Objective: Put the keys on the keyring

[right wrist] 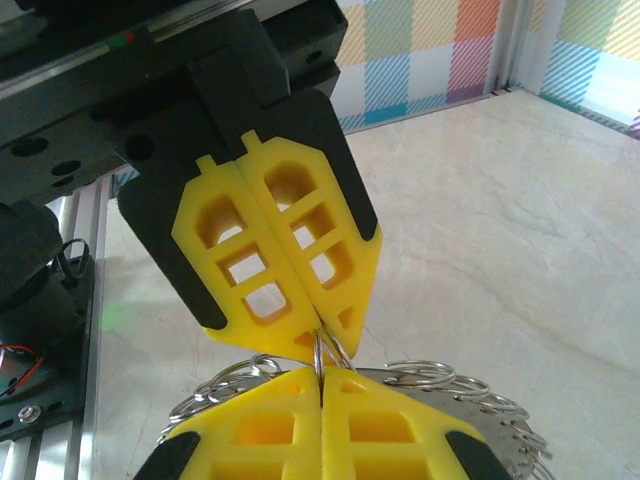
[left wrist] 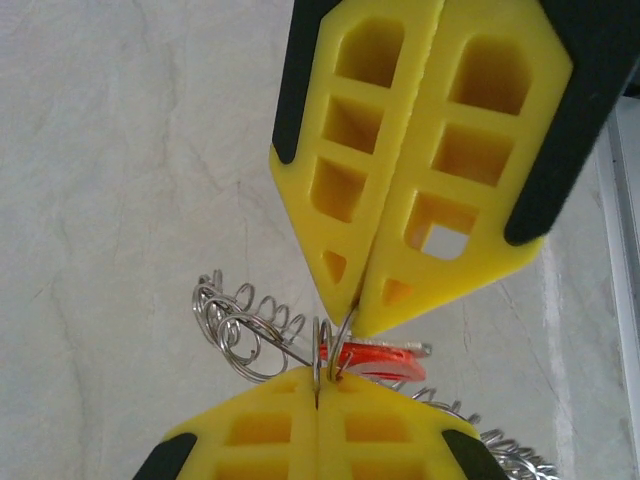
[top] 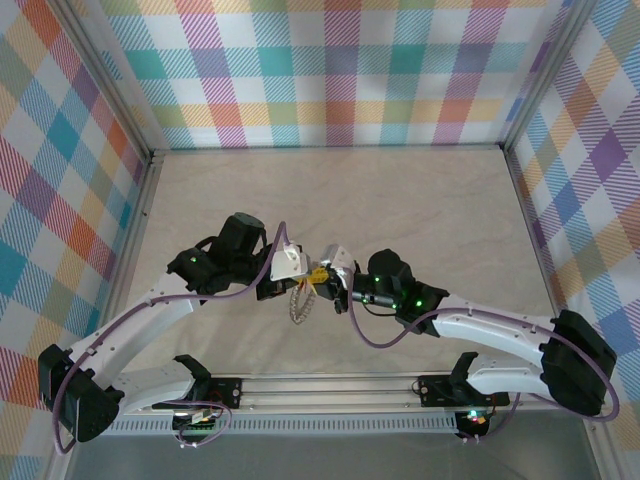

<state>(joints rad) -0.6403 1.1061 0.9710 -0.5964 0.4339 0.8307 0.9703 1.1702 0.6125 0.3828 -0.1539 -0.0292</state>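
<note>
Both grippers meet tip to tip above the middle of the table. My left gripper (top: 312, 276) (left wrist: 318, 388) is shut on a small wire loop of the keyring (left wrist: 235, 330). My right gripper (top: 326, 278) (right wrist: 322, 378) is shut on that same pair of loops from the opposite side (left wrist: 355, 318). The red-headed key (left wrist: 380, 362) lies flat right behind the pinched loops and seems hooked on one. The rest of the keyring (top: 298, 303) (right wrist: 425, 378) hangs below the tips, fringed with small rings. In the right wrist view the left gripper (right wrist: 325, 335) comes down from above.
The beige table (top: 420, 200) stretches out behind the arms. Plaid walls (top: 330, 70) close it in at the back and both sides. An aluminium rail (top: 330, 385) carrying the arm bases runs along the near edge.
</note>
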